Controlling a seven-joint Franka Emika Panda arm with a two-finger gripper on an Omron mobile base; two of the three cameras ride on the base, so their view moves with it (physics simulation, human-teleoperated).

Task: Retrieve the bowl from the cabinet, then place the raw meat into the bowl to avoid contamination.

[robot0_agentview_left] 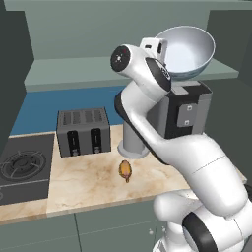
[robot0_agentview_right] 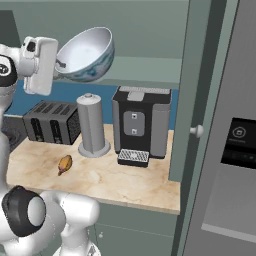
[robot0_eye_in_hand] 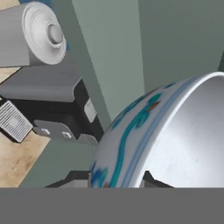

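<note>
One claw (robot0_agentview_right: 61,65) clamps bowl (robot0_agentview_right: 86,54) rim, tilted above canister (robot0_agentview_right: 92,124), coffee machine (robot0_agentview_right: 141,125), toaster (robot0_agentview_right: 52,122); meat (robot0_agentview_right: 65,163) on counter (robot0_agentview_right: 120,180).

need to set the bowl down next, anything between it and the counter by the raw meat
Yes. The hand holds the bowl tilted, up above the grey canister and coffee machine. Straight down is blocked; the counter around the raw meat, toward the front edge, looks bare.

The fingers (robot0_agentview_right: 59,64) hold the tilted bowl (robot0_agentview_right: 87,54) above the canister (robot0_agentview_right: 92,124).
</note>
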